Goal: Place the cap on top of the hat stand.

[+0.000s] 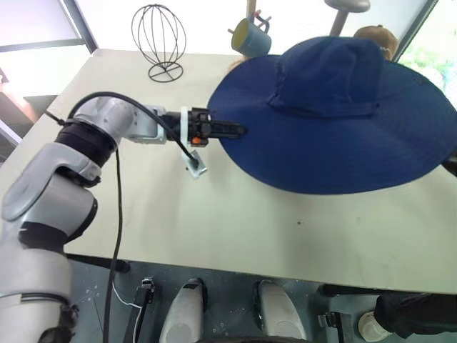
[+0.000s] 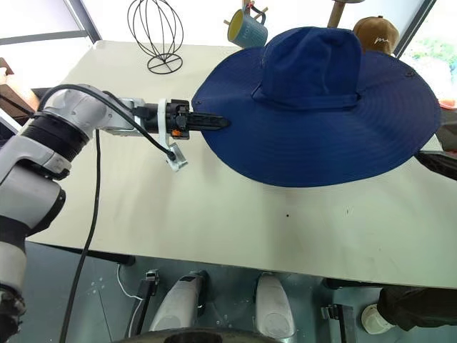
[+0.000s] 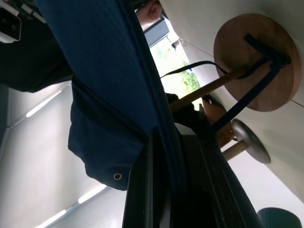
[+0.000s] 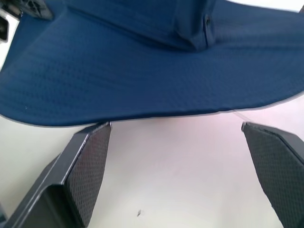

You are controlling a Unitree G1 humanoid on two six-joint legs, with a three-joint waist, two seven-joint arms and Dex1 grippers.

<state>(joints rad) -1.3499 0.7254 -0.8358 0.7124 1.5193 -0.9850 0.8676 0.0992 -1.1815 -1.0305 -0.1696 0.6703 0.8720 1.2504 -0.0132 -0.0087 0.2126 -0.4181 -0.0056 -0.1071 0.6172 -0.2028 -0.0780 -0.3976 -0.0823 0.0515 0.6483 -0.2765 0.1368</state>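
The navy-blue cap (image 1: 335, 107) hangs spread wide over the back right of the table, crown up. My left gripper (image 1: 239, 130) reaches in level from the left and is shut on the left edge of the brim (image 3: 142, 85). Under the brim in the left wrist view stands the hat stand, with its round wooden base (image 3: 259, 61) on the table and its thin rod (image 3: 209, 90) slanting up into the cap. Its top is hidden by the fabric. The chin cord (image 3: 247, 95) lies across the base. My right gripper (image 4: 175, 126) is open just short of the brim's near edge, holding nothing.
A black wire head-shaped stand (image 1: 161, 39) stands at the back left. Behind the cap are a teal mug (image 1: 251, 37), a grey pedestal stand (image 1: 348, 7) and a small brown cap (image 2: 377, 32). The pale table (image 1: 214, 221) runs bare toward its front edge.
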